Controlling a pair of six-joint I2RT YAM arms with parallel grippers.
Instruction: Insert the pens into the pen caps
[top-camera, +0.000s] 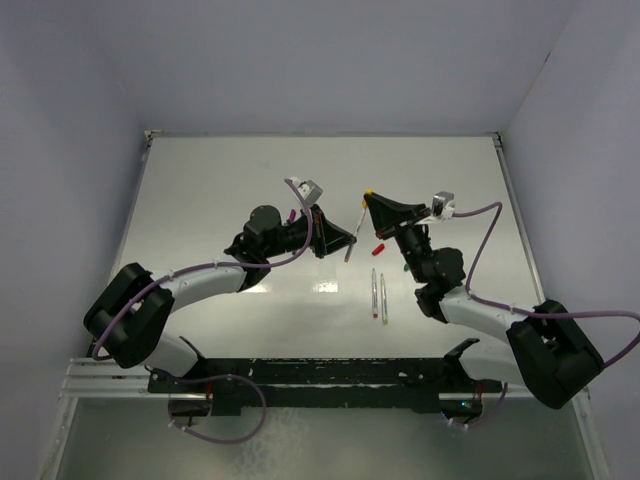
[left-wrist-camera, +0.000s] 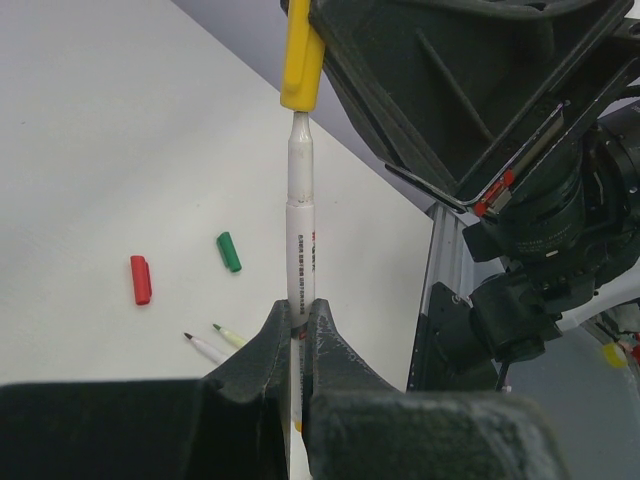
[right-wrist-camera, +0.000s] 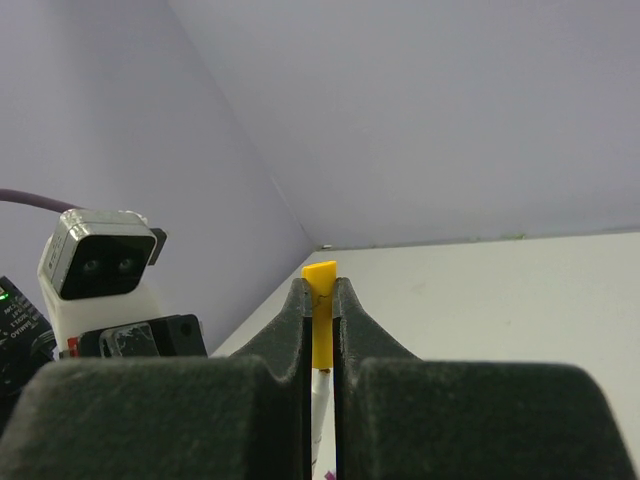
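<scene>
My left gripper (left-wrist-camera: 298, 315) is shut on a white pen (left-wrist-camera: 300, 230) and holds it upright above the table. The pen's tip sits inside a yellow cap (left-wrist-camera: 300, 60), and its narrow neck shows below the cap. My right gripper (right-wrist-camera: 320, 290) is shut on that yellow cap (right-wrist-camera: 320, 315), with the pen (right-wrist-camera: 317, 400) running down between its fingers. In the top view the two grippers, left (top-camera: 345, 238) and right (top-camera: 372, 200), meet at mid-table. A red cap (left-wrist-camera: 141, 279) and a green cap (left-wrist-camera: 229, 251) lie on the table. Two more pens (top-camera: 374, 292) lie side by side.
The red cap (top-camera: 379, 246) lies just below the meeting grippers in the top view. The tips of the two lying pens (left-wrist-camera: 205, 348) show beside my left fingers. The left wrist camera (right-wrist-camera: 100, 270) is close on the left of the right wrist view. Walls enclose the table.
</scene>
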